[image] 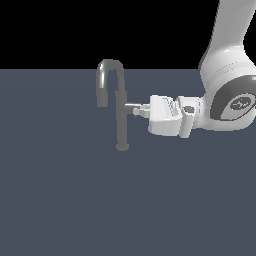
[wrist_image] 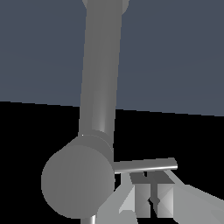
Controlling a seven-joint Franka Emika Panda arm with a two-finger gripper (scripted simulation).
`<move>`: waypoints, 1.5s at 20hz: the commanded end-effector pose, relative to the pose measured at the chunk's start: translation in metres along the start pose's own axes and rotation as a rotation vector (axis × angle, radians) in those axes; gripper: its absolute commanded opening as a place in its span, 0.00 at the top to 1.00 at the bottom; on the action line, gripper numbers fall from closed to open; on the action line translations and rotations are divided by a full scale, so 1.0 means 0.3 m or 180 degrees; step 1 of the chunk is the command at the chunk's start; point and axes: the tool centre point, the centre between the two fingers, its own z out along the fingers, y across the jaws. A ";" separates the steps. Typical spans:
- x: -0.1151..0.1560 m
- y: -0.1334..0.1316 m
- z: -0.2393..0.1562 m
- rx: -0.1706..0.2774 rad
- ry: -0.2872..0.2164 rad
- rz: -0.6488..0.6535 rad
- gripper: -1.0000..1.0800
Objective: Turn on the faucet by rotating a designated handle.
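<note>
I have the gripper (image: 138, 111) at the handle (image: 132, 107) on the faucet (image: 120, 117) post — fingers look nearly closed beside its lever, grasp unclear — rotation seemingly still ahead.

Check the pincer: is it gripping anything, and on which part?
Cannot be told for sure. The pincer sits at the outer end of the handle stub on the faucet; the wrist view shows its fingertips just beside the thin lever rod, contact unclear.
</note>
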 end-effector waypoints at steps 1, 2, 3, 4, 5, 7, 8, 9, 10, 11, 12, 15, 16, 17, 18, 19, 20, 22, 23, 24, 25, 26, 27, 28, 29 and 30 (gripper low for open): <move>0.115 0.029 0.001 0.0018 0.0037 0.0167 1.00; 0.134 0.031 0.001 0.0019 0.0040 0.0184 1.00; 0.134 0.031 0.001 0.0019 0.0040 0.0184 1.00; 0.014 -0.005 0.000 -0.0014 -0.0018 -0.0010 1.00; 0.029 -0.008 0.000 -0.0011 -0.0014 0.0007 1.00; 0.061 -0.014 0.000 -0.0006 -0.0004 0.0041 1.00; 0.077 -0.017 0.000 -0.0003 0.0001 0.0057 1.00; 0.092 -0.020 0.000 0.0000 0.0006 0.0074 1.00; 0.108 -0.023 0.000 0.0002 0.0011 0.0090 1.00; 0.124 -0.026 0.001 0.0005 0.0016 0.0107 1.00; 0.139 -0.028 0.001 0.0007 0.0021 0.0124 1.00; 0.186 -0.036 0.000 0.0015 0.0035 0.0173 1.00; 0.201 -0.038 0.000 0.0018 0.0040 0.0189 1.00; 0.201 -0.038 0.000 0.0018 0.0040 0.0189 1.00; 0.049 -0.025 -0.026 -0.0067 -0.0080 0.0022 1.00; 0.061 -0.032 -0.023 -0.0062 -0.0072 0.0034 1.00; 0.073 -0.040 -0.022 -0.0056 -0.0064 0.0045 1.00; 0.096 -0.054 -0.018 -0.0044 -0.0048 0.0068 1.00; 0.108 -0.061 -0.016 -0.0039 -0.0040 0.0080 1.00; 0.119 -0.068 -0.014 -0.0033 -0.0032 0.0091 1.00; 0.131 -0.075 -0.013 -0.0027 -0.0024 0.0102 1.00; 0.142 -0.082 -0.011 -0.0022 -0.0016 0.0114 1.00; 0.154 -0.089 -0.009 -0.0016 -0.0008 0.0125 1.00; 0.165 -0.096 -0.008 -0.0011 0.0000 0.0136 1.00; 0.177 -0.102 -0.006 -0.0005 0.0008 0.0147 1.00; 0.188 -0.109 -0.005 0.0000 0.0015 0.0158 1.00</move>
